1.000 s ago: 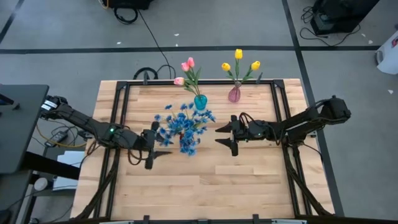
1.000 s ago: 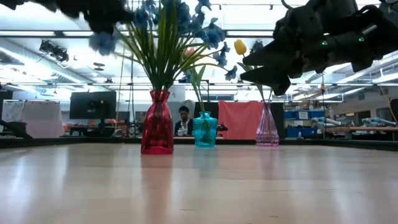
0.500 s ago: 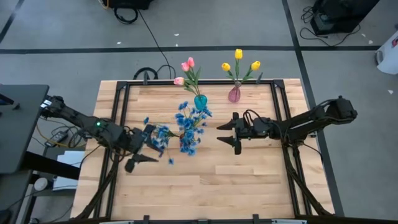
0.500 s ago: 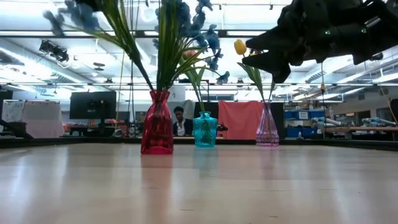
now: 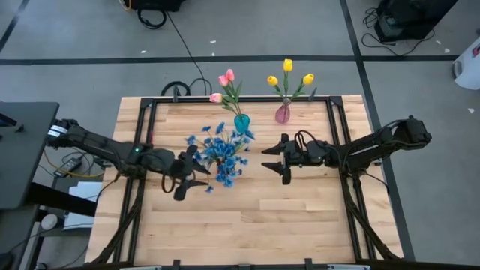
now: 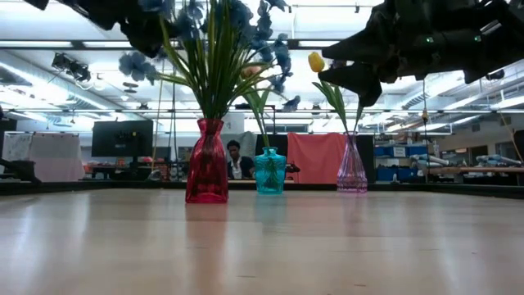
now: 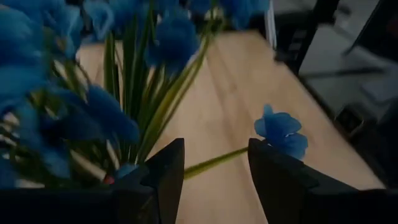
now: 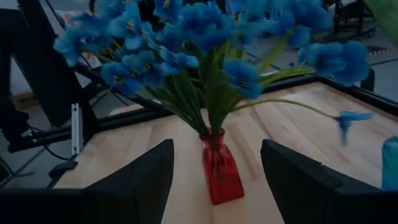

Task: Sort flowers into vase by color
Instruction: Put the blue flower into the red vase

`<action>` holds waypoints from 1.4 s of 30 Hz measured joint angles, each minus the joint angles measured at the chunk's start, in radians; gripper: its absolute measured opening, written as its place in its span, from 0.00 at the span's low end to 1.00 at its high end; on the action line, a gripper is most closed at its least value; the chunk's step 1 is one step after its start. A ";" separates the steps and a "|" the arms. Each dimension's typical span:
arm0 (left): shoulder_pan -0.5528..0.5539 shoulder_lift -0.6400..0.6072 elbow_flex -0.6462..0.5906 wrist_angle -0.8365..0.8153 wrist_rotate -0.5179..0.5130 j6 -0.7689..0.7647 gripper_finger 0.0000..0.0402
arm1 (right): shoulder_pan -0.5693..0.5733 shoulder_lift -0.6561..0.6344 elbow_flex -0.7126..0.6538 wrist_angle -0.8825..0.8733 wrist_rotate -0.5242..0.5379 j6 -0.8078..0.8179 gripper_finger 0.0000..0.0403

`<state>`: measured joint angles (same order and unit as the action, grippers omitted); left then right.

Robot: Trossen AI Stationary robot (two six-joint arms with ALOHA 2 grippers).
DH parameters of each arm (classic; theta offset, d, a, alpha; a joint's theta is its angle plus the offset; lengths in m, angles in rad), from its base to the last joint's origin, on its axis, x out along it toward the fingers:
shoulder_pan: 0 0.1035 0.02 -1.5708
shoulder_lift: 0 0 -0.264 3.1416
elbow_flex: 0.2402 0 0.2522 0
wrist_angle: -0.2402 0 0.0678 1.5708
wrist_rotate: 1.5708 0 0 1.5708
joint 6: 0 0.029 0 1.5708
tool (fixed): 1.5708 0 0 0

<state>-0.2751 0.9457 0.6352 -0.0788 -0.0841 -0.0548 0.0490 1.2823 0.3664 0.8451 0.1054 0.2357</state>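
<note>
Bushy blue flowers [image 5: 220, 152] stand in a red vase [image 6: 206, 161] at mid-table, their stems down in its neck. My left gripper [image 5: 196, 171] is open at the bunch's left side. A thin side stem [image 7: 214, 160] with one blue blossom [image 7: 280, 132] crosses the gap between its fingers. My right gripper [image 5: 271, 159] hangs open to the right of the bunch, pointing level at it, with the vase [image 8: 219, 167] ahead. Pink tulips [image 5: 225, 82] stand in a teal vase [image 5: 241, 122]. Yellow tulips [image 5: 288, 75] stand in a purplish vase [image 5: 283, 114]. My left gripper has the thin side stem [image 7: 205, 164] of a blue spray lying across the gap between its open fingers. It comes in nearly level from the table's left. Whether a finger touches the stem, I cannot tell.
The teal vase [image 6: 269, 170] and the purplish vase [image 6: 351, 166] stand close behind the red one, near the table's far edge. Bare wood lies in front of the vases toward the near edge [image 5: 247, 232]. A person sits in the room beyond [image 6: 241, 157].
My left gripper swung toward the table's left and near edge, and part of the blue bunch leaned out leftward with it. It then came back toward the red vase. The blossoms now sit closer together over the vase again.
</note>
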 joint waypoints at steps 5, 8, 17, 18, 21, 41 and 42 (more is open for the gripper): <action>0.007 0.014 0.055 -0.176 -0.062 0.033 0.46 | 0.000 0.000 0.000 -0.018 0.019 -0.002 0.62; 0.007 0.012 0.100 -0.246 -0.090 0.047 0.46 | 0.000 0.000 0.000 -0.019 0.025 -0.002 0.62; 0.006 0.020 0.242 -0.539 -0.074 0.022 0.41 | 0.000 0.000 0.000 -0.032 0.025 -0.002 0.62; 0.006 0.020 0.245 -0.537 -0.073 0.023 0.39 | 0.000 0.000 0.000 -0.032 0.025 -0.002 0.62; 0.006 0.020 0.245 -0.551 -0.069 0.023 0.32 | 0.000 0.000 0.000 -0.033 0.025 -0.002 0.62; 0.007 -0.009 0.312 -0.653 0.051 0.018 0.03 | 0.000 0.001 0.000 -0.031 0.025 -0.002 0.62; 0.007 -0.017 0.319 -0.655 0.032 0.021 0.04 | 0.001 0.001 0.000 -0.031 0.024 -0.001 0.62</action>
<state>-0.2684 0.9291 0.9545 -0.7340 -0.0524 -0.0341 0.0496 1.2835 0.3664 0.8139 0.1296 0.2350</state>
